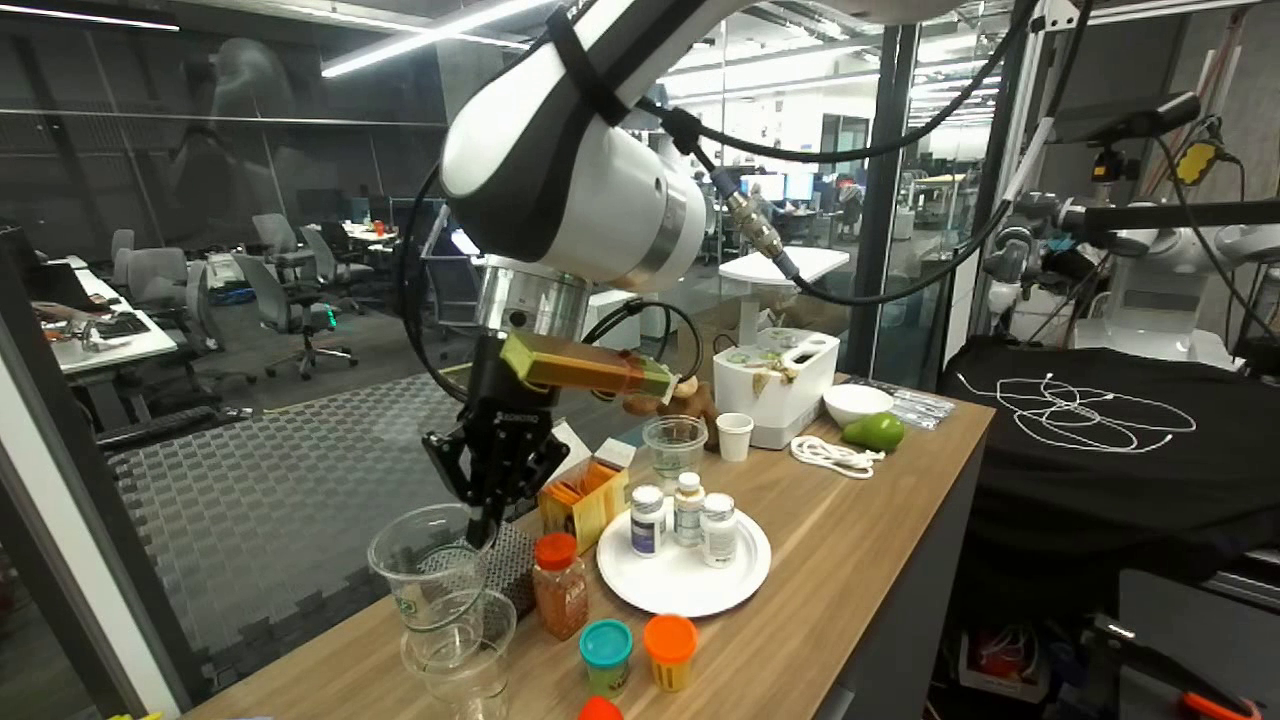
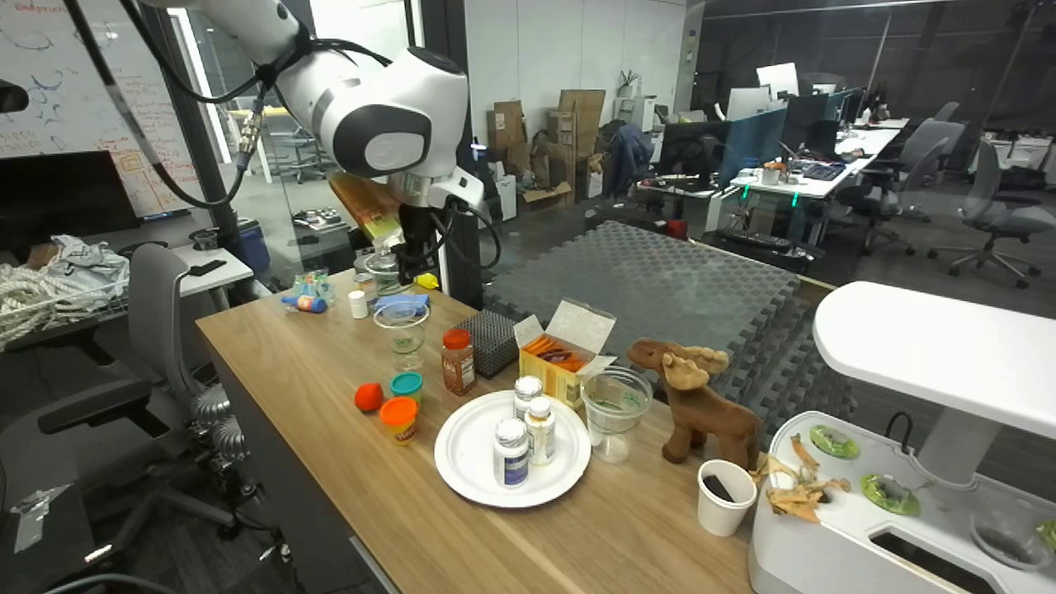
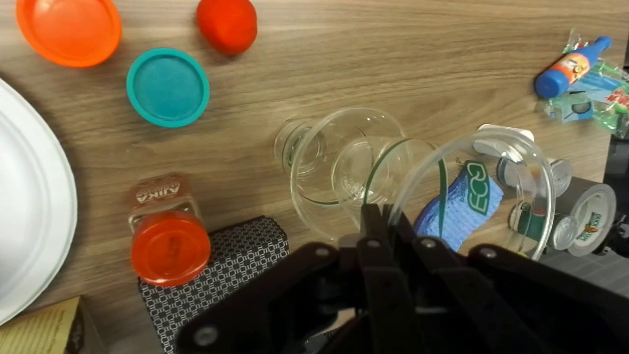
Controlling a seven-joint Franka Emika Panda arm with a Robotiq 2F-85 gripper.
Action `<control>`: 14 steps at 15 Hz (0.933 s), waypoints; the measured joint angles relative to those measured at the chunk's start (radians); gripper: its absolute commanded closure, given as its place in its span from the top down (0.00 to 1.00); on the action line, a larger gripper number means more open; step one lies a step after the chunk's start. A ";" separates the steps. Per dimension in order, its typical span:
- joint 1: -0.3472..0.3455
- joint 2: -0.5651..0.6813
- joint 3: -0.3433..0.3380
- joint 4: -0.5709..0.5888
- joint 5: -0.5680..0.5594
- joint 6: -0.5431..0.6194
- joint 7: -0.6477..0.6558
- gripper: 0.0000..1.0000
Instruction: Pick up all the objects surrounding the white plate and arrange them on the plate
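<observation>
Gripper (image 3: 384, 216) clamped on upper cup (image 3: 476, 189); likely best carried level, well over lower cup (image 2: 403, 338), towards white plate (image 3: 29, 196), wrist-view nine o'clock.

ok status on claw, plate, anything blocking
Claw shut on rim of clear cup. White plate holding three white bottles, red-capped bottle off it. Second clear cup close by, possibly in the way.

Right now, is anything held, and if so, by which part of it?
Yes: the end effector is shut on a clear cup, pinching its wall at one side of the rim.
</observation>
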 measured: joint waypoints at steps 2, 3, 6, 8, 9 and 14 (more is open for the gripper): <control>-0.001 0.009 0.000 0.000 0.000 0.001 -0.003 0.09; -0.001 0.013 0.000 0.000 0.000 0.001 -0.006 0.32; -0.002 0.022 0.000 0.000 0.000 0.001 -0.016 0.43; -0.002 0.024 0.000 0.000 0.000 0.001 -0.022 0.58; -0.002 0.024 0.000 0.000 0.000 0.001 -0.025 0.65; -0.002 0.025 0.002 -0.001 0.000 0.001 -0.033 0.99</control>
